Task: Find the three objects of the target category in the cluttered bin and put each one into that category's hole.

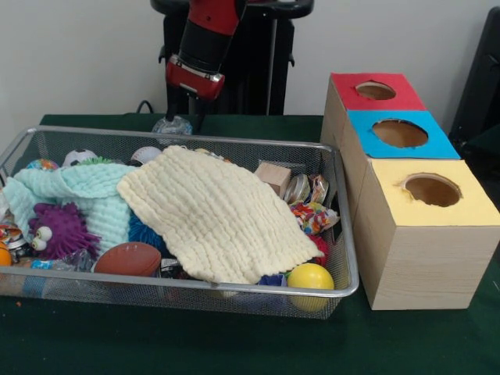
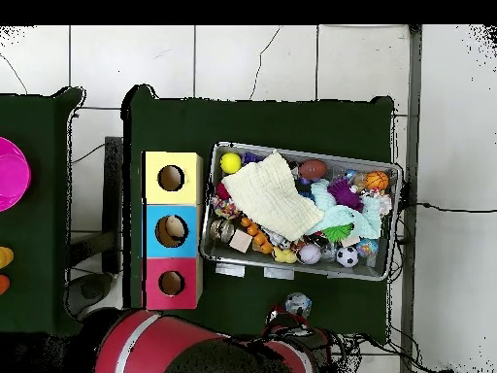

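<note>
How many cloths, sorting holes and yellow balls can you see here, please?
Cloths: 2, cream and mint
Holes: 3, red, blue, yellow
Yellow balls: 1
Total: 6

We see the bin (image 1: 348, 258) left of a row of three boxes (image 1: 422, 250) in the front view, the boxes running from 5 o'clock back toward 1 o'clock. In the bin, a cloth (image 1: 215, 219) lies on top at centre, overlapping a second cloth (image 1: 86, 191) at its 9 o'clock. A football (image 1: 129, 258) sits at 7 o'clock of the bin, a ball (image 1: 310, 277) at 5 o'clock, a block (image 1: 273, 176) at 2 o'clock. Behind the bin, at 12 o'clock, the gripper (image 1: 173, 123) hangs outside the rim.
</note>
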You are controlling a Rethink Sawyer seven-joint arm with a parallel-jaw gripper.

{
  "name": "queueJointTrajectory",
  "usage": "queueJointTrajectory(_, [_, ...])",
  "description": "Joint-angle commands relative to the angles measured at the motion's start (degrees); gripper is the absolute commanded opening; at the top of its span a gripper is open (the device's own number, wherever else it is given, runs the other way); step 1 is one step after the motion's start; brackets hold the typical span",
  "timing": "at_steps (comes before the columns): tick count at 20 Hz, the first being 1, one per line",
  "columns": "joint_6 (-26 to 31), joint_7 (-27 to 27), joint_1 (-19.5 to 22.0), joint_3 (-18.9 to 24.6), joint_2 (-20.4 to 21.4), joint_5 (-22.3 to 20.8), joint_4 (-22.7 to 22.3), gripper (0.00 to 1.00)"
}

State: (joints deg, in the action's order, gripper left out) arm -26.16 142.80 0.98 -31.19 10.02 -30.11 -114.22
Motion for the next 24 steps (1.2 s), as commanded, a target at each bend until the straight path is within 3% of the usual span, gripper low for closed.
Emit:
queueJointTrajectory(1, [-4.0,1.2,1.9,6.8,-3.1,-0.6,7.0,1.00])
queueJointTrajectory(23, [-11.9,0.7,3.8,7.8,-9.6,0.9,10.2,1.00])
queueJointTrajectory(24, [-11.9,0.7,3.8,7.8,-9.6,0.6,10.3,0.00])
